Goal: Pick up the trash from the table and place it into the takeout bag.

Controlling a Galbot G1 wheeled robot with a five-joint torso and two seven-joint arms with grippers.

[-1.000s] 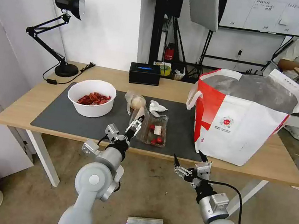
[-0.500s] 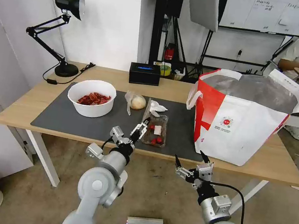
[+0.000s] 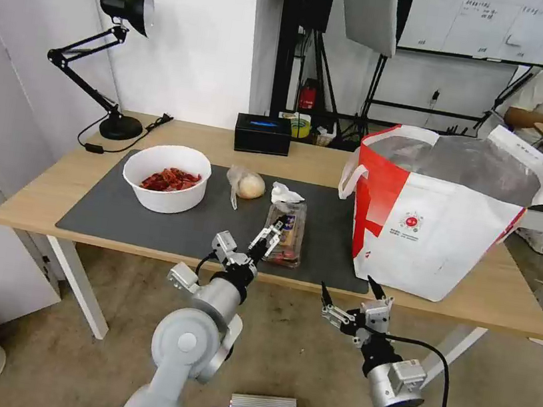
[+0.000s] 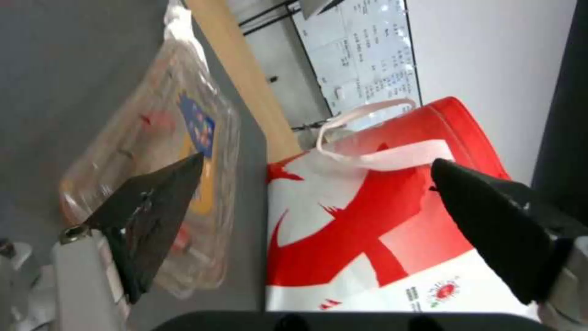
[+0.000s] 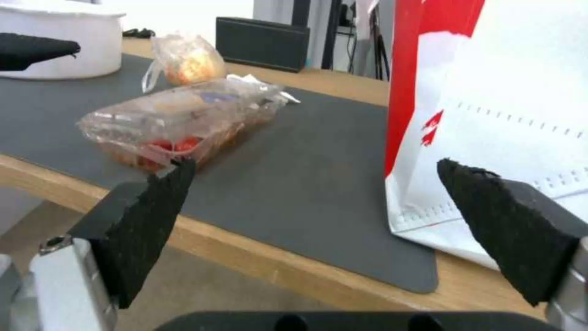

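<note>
The takeout bag [image 3: 438, 213] stands on the right part of the light-wood desk [image 3: 36, 197]. It is boxy, white with red side panels, crinkled silver foil inside, flat white strap handles, and a small round red logo on its front with a few lines of print below, too small to read. Beside it on the smooth dark grey mat [image 3: 141, 222] lies the clear plastic tray [image 3: 286, 227], closed, ribbed and glossy, with red tomatoes inside and a blue and yellow label on its lid whose writing cannot be read. A crumpled white tissue [image 3: 284, 194] touches the tray's far end. Further left are a clear bag with a round tan bun [image 3: 247, 184] and a round white bowl [image 3: 167, 177] of red scraps.

The left hand [image 3: 268, 235] hovers at the tray's near left edge, its black pointed fingers [image 4: 153, 207] spread apart and holding nothing. The right hand [image 3: 348, 294] hangs in front of the desk edge, below the bag, fingers also wide apart and empty.
</note>
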